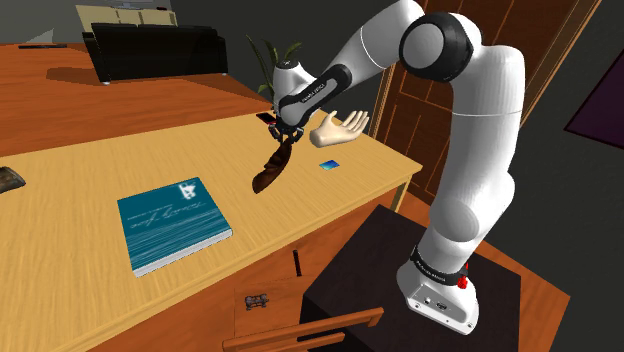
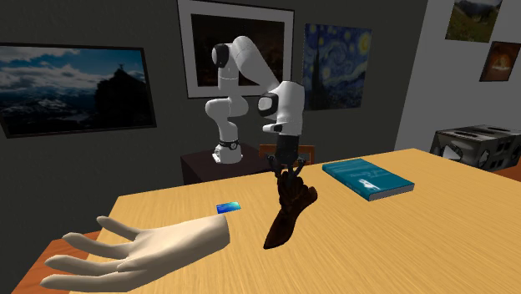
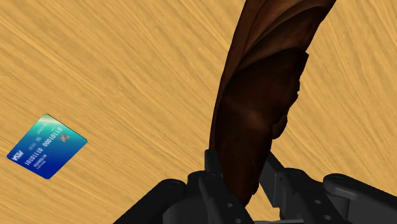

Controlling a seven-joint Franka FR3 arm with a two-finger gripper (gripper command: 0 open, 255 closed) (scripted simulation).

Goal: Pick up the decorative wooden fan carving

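The tool [image 3: 245, 175] is open over one end of the dark brown fan carving [image 3: 261, 95], its two black fingers apart on either side of the carved wood. The carving is below the tool [image 2: 290, 167], seen against the light wooden surface [image 3: 127, 63], broad and ridged just under the fingers and narrowing toward its tip. In the second exterior view the carving [image 2: 288, 209] is low against the surface [image 2: 417, 242], but whether the tip is touching it cannot be told. In the shoulder view the carving [image 1: 273, 165] is slanting away below the tool [image 1: 285, 128].

Near the tool, a small blue card [image 3: 46, 146] is lying flat on the surface, apart from the carving. The same card [image 1: 330, 165] is sitting close to the surface's edge [image 1: 100, 170], on the stand's side of the tool.

A pale model hand [image 1: 340, 127] is lying palm up just beyond the card, with its fingers spreading outward [image 2: 142, 250].

Farther from the tool, on the opposite side from the card, a teal book [image 1: 172, 223] is lying flat with its cover up [image 2: 368, 178], well apart from the carving.

Farthest off, the white arm is rising from its dark stand [image 1: 370, 260] beside the surface.
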